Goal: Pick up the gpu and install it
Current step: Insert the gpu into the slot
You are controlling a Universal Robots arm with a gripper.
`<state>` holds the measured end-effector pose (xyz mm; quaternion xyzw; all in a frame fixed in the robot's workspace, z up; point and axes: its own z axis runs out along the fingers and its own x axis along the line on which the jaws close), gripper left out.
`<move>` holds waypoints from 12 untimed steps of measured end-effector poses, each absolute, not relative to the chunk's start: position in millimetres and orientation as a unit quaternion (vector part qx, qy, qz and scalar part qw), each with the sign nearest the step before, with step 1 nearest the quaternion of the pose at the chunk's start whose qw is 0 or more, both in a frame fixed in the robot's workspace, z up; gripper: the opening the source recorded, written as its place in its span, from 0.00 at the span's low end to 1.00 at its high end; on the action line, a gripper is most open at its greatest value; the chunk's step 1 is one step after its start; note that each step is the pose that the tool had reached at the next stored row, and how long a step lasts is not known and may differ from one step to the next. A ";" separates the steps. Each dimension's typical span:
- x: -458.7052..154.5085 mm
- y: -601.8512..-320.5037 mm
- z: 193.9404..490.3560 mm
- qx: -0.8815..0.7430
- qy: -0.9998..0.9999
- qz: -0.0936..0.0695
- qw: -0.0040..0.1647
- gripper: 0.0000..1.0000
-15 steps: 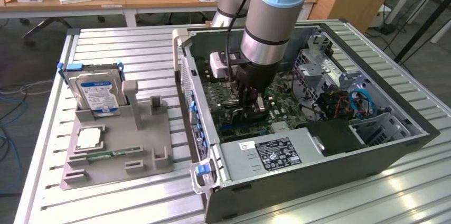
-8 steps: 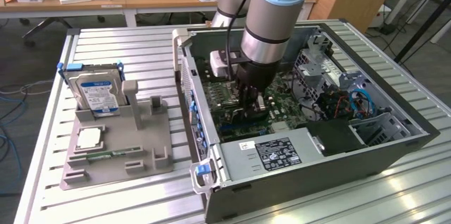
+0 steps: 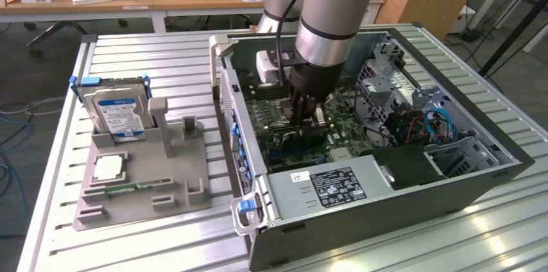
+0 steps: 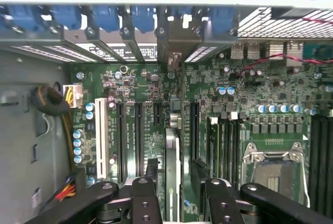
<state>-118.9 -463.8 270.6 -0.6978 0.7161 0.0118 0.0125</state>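
One gripper point(image 4: 173, 193) is part open around the gpu point(image 4: 172, 166), which stands edge-on between its fingers point(image 4: 144, 198) on the motherboard point(image 4: 229, 104) inside the computer case point(image 3: 479, 176). Judging by this, good seating needs the card kept upright, lined along its slot, bracket toward the rear openings, pressed evenly
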 end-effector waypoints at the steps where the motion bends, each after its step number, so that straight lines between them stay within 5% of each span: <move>1: -118.9 -463.8 274.0 -0.698 0.716 0.012 0.013 0.40; 12: -118.9 -463.8 319.5 -0.698 0.716 0.011 0.013 0.40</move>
